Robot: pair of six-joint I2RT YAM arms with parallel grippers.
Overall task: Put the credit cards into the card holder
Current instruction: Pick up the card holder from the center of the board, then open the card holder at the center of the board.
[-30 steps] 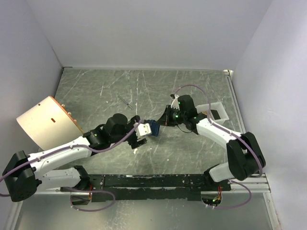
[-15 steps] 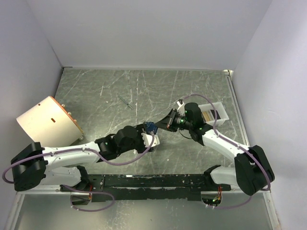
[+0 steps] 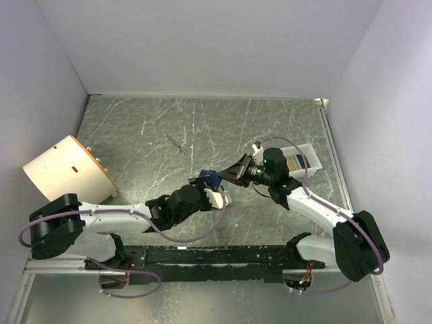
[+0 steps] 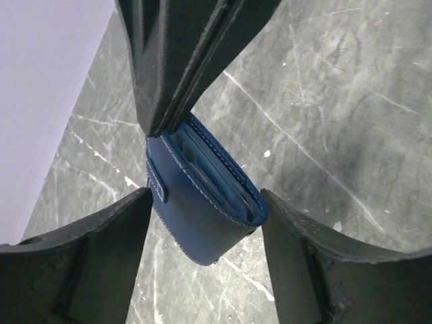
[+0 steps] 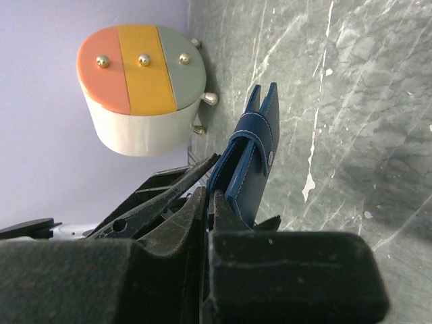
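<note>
**Blue holder gripped mid-counter, right tips at its mouth**

- We see the card holder point(image 4: 202, 202), dark blue w/ white stitching, about mid-counter btw the two arms. In left wrist view it appears raised, w/ the counter point(image 3: 135, 128) well behind it.
- The left end effector point(image 4: 204, 193) has its fingers spread wide w/ the holder btw them. Each tip sits against one side edge, which we read as a grip across the holder's width.
- The holder gapes a bit at one end, w/ lighter pocket layers showing.
- The right end effector point(image 5: 206, 197) has its fingers closed tight together, w/ the tips at the holder's upper edge, by the pocket mouth. We can't tell if anything thin is pinched btw them.
- In right wrist view the holder stands edge-on just past the closed tips. Its snap tab w/ a small stud shows on the side, and the left arm's dark fingers are beside it.
- The credit cards point(image 3: 293, 163) show as tan + dark shapes in the white tray point(image 3: 305, 146) on the right side of the counter. The tray is just beside the right arm's wrist. The cards are too small to count.
- A round cream tub point(image 5: 142, 88) lies on its side at the counter's left edge, well apart from the holder. Its face is split orange / yellow / pale green, w/ a brass knob on each band and small brass feet at the rim.
- A thin dark sliver point(image 3: 177, 143) lies on the counter farther back, too small to ID.
</note>
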